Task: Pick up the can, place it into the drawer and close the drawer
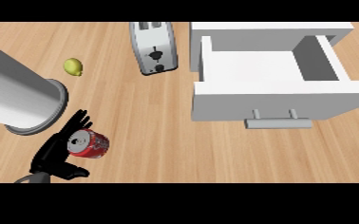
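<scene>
Can: the can lies well left of the open drawer, nearer the counter's front.
Left hand: the left hand is unclenched, with fingers and thumb flanking the can.
Tip: probably best to wrap the can's middle before lifting.

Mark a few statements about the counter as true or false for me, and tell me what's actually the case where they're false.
1. The drawer stands open. True.
2. The red can is inside the drawer. False: it lies on its side on the wooden counter, next to the left hand.
3. A lemon lies left of the toaster. True.
4. The right hand rests on the drawer's handle. False: no right hand shows, and nothing touches the handle.
</scene>
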`<state>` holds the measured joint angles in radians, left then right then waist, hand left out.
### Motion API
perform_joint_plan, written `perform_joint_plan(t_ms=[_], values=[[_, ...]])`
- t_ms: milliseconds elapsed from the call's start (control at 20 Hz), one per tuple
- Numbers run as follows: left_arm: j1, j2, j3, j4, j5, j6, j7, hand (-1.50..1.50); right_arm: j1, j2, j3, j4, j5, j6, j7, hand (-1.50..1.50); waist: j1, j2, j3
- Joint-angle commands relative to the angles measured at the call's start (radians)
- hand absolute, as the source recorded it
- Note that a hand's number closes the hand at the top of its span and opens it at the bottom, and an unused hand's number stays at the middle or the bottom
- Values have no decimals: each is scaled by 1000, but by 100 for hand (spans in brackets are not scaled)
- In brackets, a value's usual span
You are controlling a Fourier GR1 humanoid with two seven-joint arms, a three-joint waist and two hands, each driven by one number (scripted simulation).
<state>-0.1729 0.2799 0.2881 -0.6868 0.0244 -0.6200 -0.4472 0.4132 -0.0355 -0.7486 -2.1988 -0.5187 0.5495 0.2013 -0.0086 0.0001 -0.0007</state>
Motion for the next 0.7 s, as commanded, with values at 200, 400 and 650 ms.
perform_joint_plan(t_ms=[200,400,650], values=[[-79,-7,2,133,27,-43,-18,-150,-24,5,6,-80,-35,-49,112,-150,1,1,0],[-54,-38,-5,19,92,-81,76,150,55,-21,-65,-34,-108,25,43,-150,3,-3,1],[-70,-81,-43,-5,97,-115,59,150,36,18,-26,-31,-69,28,40,-150,3,-1,1]])
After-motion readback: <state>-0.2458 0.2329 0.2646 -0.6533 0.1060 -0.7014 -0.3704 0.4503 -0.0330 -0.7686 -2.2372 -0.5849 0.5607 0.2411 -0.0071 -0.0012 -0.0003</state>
